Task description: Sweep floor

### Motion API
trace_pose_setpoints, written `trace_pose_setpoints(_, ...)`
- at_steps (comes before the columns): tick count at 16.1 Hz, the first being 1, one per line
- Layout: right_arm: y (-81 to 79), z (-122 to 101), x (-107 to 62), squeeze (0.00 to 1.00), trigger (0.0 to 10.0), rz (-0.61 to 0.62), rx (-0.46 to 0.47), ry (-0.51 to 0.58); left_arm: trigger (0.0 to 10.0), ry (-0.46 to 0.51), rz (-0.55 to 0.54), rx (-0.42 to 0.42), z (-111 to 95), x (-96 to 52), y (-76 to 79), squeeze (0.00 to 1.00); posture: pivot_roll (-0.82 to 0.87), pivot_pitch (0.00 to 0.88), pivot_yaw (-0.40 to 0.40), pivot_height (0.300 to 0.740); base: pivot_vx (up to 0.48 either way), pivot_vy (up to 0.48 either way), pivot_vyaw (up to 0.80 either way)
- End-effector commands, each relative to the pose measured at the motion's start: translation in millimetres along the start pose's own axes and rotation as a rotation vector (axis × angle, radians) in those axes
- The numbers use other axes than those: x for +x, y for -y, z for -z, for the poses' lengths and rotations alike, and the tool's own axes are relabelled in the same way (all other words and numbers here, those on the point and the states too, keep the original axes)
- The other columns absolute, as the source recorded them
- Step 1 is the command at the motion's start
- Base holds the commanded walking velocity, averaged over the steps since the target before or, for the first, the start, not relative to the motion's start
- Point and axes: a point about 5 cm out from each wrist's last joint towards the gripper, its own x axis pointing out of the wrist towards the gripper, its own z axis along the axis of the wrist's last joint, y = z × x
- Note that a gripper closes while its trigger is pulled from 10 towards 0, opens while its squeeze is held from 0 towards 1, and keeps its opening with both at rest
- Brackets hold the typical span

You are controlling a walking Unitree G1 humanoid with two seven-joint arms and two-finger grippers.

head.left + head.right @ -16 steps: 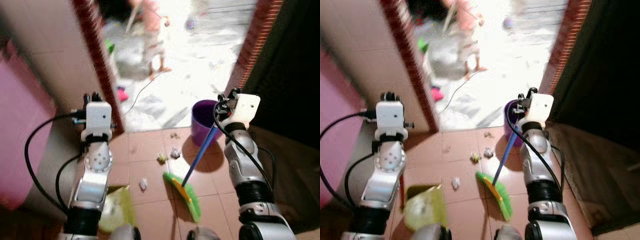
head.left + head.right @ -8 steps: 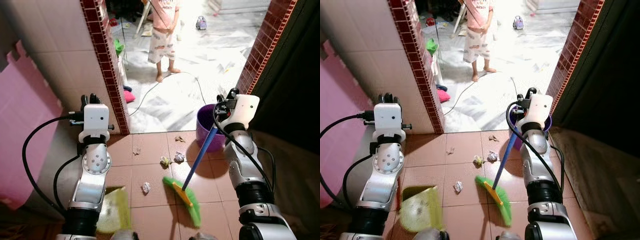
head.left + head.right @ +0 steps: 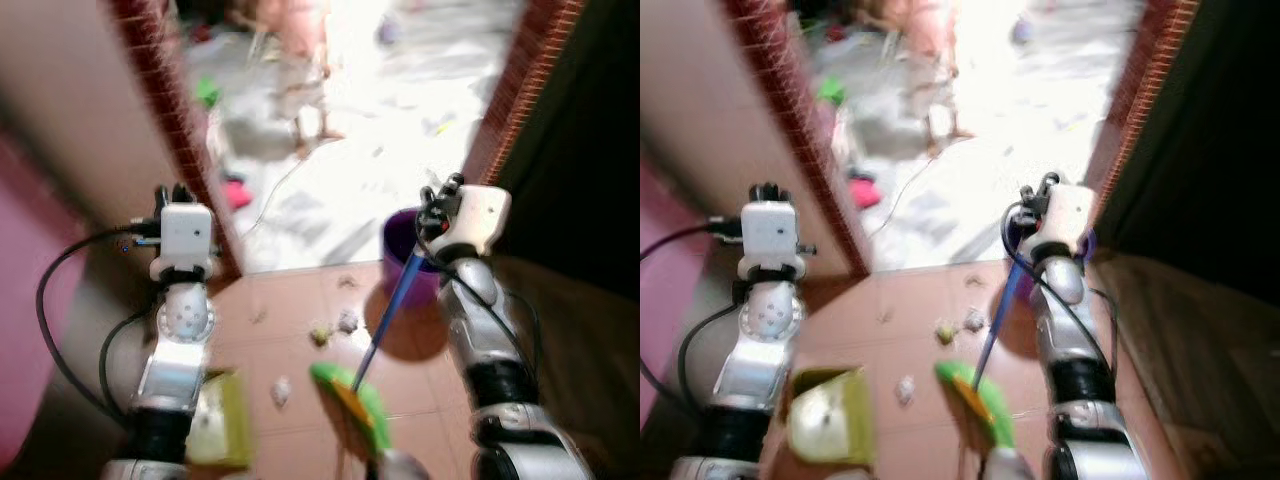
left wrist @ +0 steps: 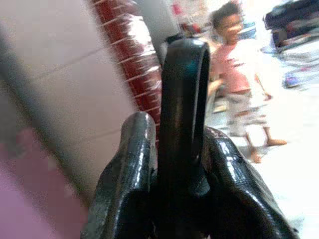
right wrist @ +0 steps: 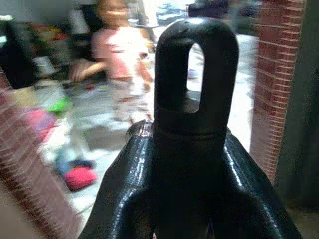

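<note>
My right gripper is shut on the top of the broom's blue handle. The handle's black looped end sticks up between the fingers. The green broom head rests on the red tiles. My left gripper is shut on the dustpan's black handle. The yellow-green dustpan hangs low by my left arm. Several crumpled paper scraps lie ahead of the broom: one beside another, and one nearer the dustpan.
A purple bucket stands by the right brick doorpost. A person stands on the bright white floor beyond the doorway, where a cable trails. The left brick post and a pink panel close off the left.
The head camera has shifted and the picture has blurred. Both grippers keep their hold, and the broom head sits in about the same spot on the tiles.
</note>
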Motion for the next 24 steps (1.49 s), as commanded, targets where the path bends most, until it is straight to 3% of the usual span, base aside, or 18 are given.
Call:
trace_pose_setpoints(1,-11.8,-9.7,4.7,0.00,10.0,-0.033,0.012,0.037,10.0,0.054,-0.023,0.010,-8.6,5.8,-9.0,0.00,-0.12,0.000,0.061,0.740,0.398,0.000,0.00)
trace_pose_setpoints(11,-10.0,-5.4,1.8,0.00,10.0,-0.032,0.007,0.019,10.0,0.008,-0.091,0.026,-3.3,6.5,-14.5,0.00,-0.12,0.000,0.062,0.740,0.040,0.000,0.00)
trace_pose_setpoints(16,-9.8,-6.2,2.5,0.00,10.0,-0.032,0.006,0.018,10.0,-0.018,-0.095,0.031,2.1,5.8,-17.2,0.00,-0.12,0.000,0.059,0.740,0.000,0.480,0.00)
trace_pose_setpoints(20,-9.4,-6.4,1.8,0.00,10.0,-0.027,0.008,0.019,10.0,-0.012,-0.070,0.024,2.2,7.2,-6.3,0.00,-0.12,0.000,0.063,0.740,0.000,0.480,0.00)
trace_pose_setpoints(24,-10.6,-5.9,1.6,0.00,10.0,-0.025,0.013,0.017,10.0,0.008,-0.038,0.020,2.5,9.2,5.6,0.00,-0.12,0.000,0.063,0.740,0.000,0.000,0.00)
